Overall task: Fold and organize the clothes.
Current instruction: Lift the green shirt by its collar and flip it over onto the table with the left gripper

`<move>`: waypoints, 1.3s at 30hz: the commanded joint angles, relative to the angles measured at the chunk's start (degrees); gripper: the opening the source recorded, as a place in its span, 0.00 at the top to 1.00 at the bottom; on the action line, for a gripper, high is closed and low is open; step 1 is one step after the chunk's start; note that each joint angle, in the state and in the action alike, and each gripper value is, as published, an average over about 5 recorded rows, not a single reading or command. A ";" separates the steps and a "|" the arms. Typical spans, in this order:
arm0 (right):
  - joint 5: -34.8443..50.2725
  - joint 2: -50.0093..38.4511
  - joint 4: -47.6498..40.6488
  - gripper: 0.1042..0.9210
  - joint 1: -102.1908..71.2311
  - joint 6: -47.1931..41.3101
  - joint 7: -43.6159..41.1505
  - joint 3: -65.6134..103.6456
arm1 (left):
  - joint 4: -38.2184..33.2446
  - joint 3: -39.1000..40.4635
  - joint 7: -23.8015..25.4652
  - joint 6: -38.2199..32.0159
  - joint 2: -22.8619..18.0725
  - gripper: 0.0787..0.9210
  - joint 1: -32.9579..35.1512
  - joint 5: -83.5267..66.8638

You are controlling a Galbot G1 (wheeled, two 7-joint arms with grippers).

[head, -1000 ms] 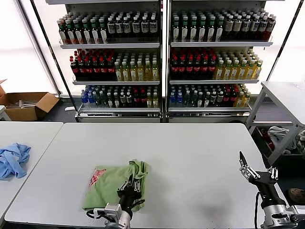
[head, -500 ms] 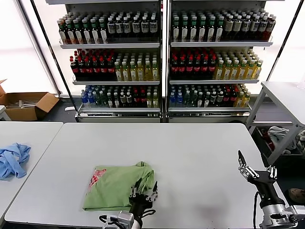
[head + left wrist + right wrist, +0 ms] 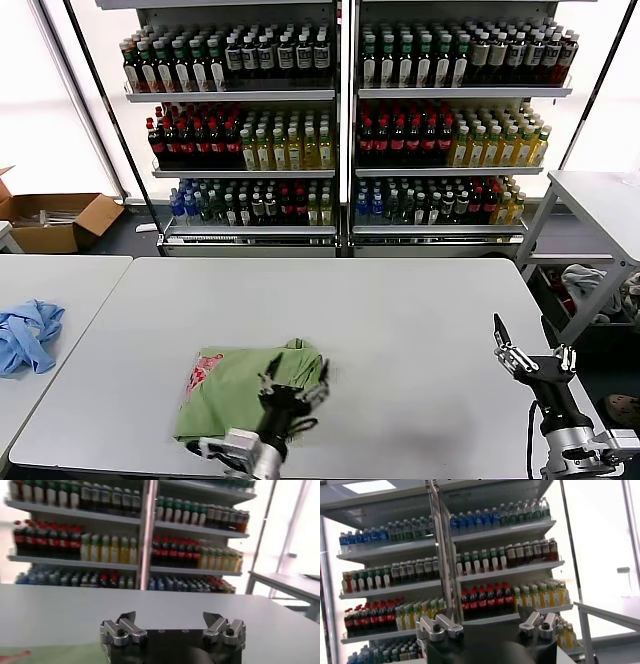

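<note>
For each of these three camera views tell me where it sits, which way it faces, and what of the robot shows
Head view: on the head, looking down at the white table and green polo shirt; left gripper and right gripper show.
Left wrist view: low over the table, facing the drink shelves; open left gripper shows.
Right wrist view: tilted up at shelves; open right gripper shows.
Shared: all see the shelves.

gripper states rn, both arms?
Left end effector: open, holding nothing, over the green polo shirt.
Right end effector: open, empty, at the table's right edge.
</note>
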 commanded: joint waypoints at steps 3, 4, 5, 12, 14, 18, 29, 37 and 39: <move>-0.90 0.02 0.44 0.12 1.10 -1.21 -0.26 -0.69 | 0.97 -28.28 1.45 -0.50 7.16 0.12 9.51 -12.13; -1.03 0.06 0.70 0.12 1.24 -1.53 -0.36 -0.77 | 1.31 -28.99 1.96 -0.59 7.34 0.12 10.85 -12.17; -1.11 0.07 0.93 0.12 1.32 -1.78 -0.46 -0.81 | 1.53 -29.27 2.42 -0.60 7.33 0.12 11.94 -12.18; -1.94 -0.57 0.33 0.12 1.05 -2.23 -0.75 -0.89 | 1.83 -27.42 8.21 -0.52 7.20 0.12 14.20 -10.71; -1.95 -1.01 0.34 0.12 0.51 -2.22 -0.91 -0.56 | 2.02 -27.47 10.88 -0.59 7.63 0.12 14.24 -9.94; -1.97 -1.90 0.54 0.12 -1.12 -2.01 -1.24 0.64 | 3.81 -27.64 15.28 -0.70 8.62 0.12 14.59 -8.51; -1.75 -1.98 0.27 0.12 -6.05 -1.60 -0.72 5.60 | 8.24 -26.96 18.72 -3.14 7.79 0.12 16.20 -8.05; -0.94 -1.45 -0.08 0.12 -10.11 -0.51 -1.38 9.24 | 10.53 -29.47 18.69 -3.59 7.60 0.12 15.67 -10.63; -1.17 -1.10 -0.28 0.12 -10.19 -0.29 -1.39 8.90 | 11.52 -30.02 18.64 -3.53 7.59 0.12 15.34 -11.40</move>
